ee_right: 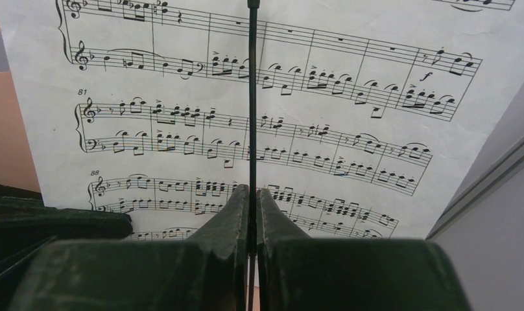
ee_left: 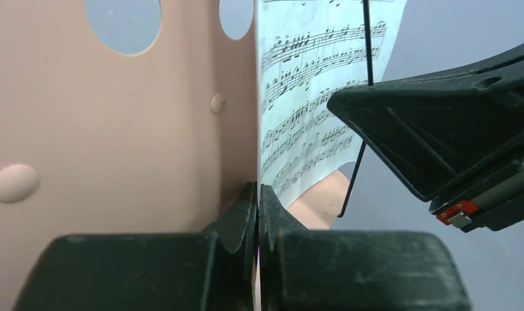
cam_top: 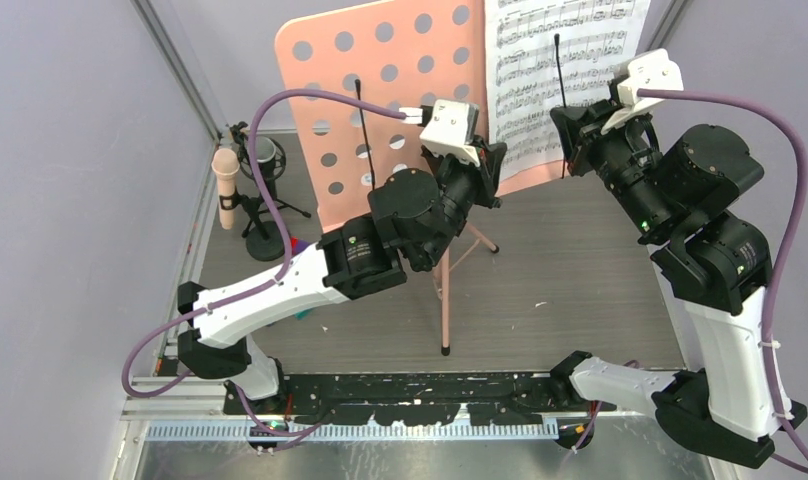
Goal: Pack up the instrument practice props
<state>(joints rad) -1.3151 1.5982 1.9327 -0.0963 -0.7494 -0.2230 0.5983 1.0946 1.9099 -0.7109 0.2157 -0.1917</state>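
The pink music stand's perforated desk [cam_top: 380, 80] stands upright at the back, with a white sheet-music page [cam_top: 565, 50] on its right half. My left gripper [cam_top: 490, 168] is shut on the page's left edge [ee_left: 258, 194], with the desk [ee_left: 117, 142] just beside it. My right gripper [cam_top: 568, 140] is shut on the thin black wire page holder [ee_right: 252, 97] that crosses the sheet [ee_right: 350, 97]; its jaws [ee_right: 252, 194] pinch the wire. The beige-pink microphone [cam_top: 225, 175] stands in its black round-base stand [cam_top: 265, 245] at the far left.
The stand's pink tripod legs [cam_top: 445, 300] reach toward the middle of the table. Small colourful blocks [cam_top: 299, 245] peek out beside the left arm. A second wire holder [cam_top: 365, 130] lies over the desk's bare left half. Grey walls close in on both sides.
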